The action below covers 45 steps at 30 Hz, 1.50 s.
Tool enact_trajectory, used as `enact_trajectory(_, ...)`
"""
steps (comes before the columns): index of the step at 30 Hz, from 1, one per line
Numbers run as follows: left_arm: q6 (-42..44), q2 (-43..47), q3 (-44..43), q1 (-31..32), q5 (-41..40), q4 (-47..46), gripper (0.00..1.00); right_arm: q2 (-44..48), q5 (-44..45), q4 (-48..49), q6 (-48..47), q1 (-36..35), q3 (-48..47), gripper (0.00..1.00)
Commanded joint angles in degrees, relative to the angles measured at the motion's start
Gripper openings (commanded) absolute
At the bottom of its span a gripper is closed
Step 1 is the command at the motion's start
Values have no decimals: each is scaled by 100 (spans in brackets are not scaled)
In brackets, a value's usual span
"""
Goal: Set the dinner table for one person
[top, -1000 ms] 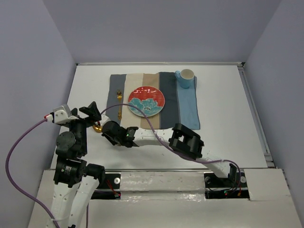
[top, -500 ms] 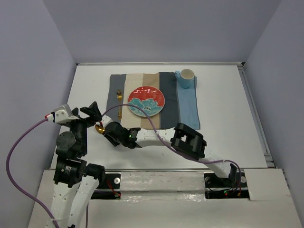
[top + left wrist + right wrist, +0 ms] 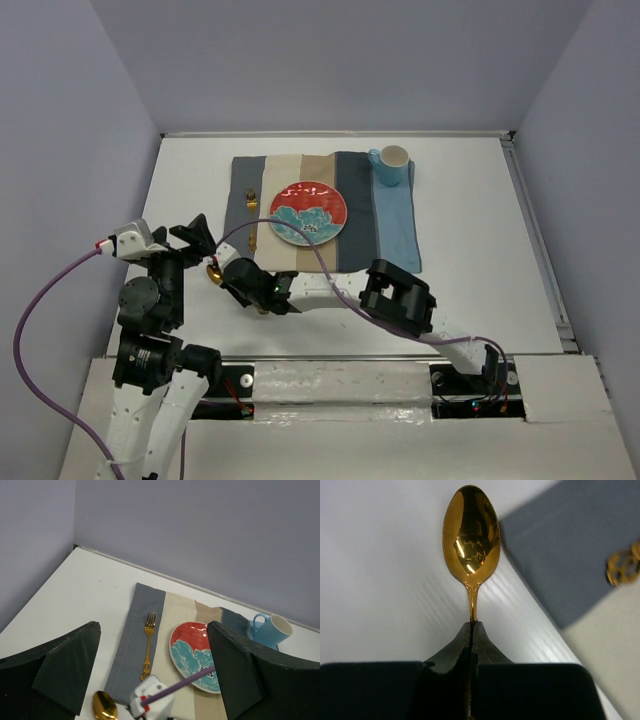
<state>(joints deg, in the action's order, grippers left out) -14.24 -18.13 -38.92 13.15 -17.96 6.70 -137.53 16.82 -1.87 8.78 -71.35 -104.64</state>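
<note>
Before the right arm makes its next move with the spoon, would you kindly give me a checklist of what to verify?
1. Grip on spoon: ok, right gripper shut on its handle.
2. Clearance of spoon above dinner table: very little.
3. Room around left gripper: cannot tell; open, well above spoon.
4. Position of fork: ok, on mat left of plate.
5. Free mat right of plate: ok; cup stands at far corner.

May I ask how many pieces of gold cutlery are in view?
2: a fork on the grey stripe of the mat, and a spoon in the right gripper beside it; more may be hidden.
</note>
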Motion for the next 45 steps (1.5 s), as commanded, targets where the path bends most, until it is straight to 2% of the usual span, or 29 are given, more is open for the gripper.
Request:
enact_trajectory(1, -17, 47, -63, 30, 55, -274, 99, 1551, 470, 712, 212, -63, 1145, 0)
enact_trajectory(4, -17, 73, -55, 30, 117, -283, 99, 2650, 796, 1197, 431, 384, 2138, 0)
enact_trajectory(5, -26, 81, -46, 30, 143, -283, 99, 2862, 918, 1215, 502, 551, 2558, 0)
enact_trajectory(10, -17, 152, -37, 83, 249, -292, 99, 3680, 1323, 1224, 853, 1649, 3467, 0)
enact_trajectory(14, -9, 152, -28, 144, 301, -309, 99, 3830, 1359, 1233, 872, 2467, 3801, 0)
enact_trajectory(18, -9, 161, -20, 179, 336, -327, 99, 3629, 1228, 1233, 688, 3143, 3749, 0)
enact_trajectory(30, 27, 152, -20, 232, 345, -327, 99, 2900, 999, 1092, 871, 3751, 3468, 0)
enact_trajectory(45, 35, 90, -11, 232, 354, -345, 99, 2029, 841, 838, 1249, 3980, 3090, 0)
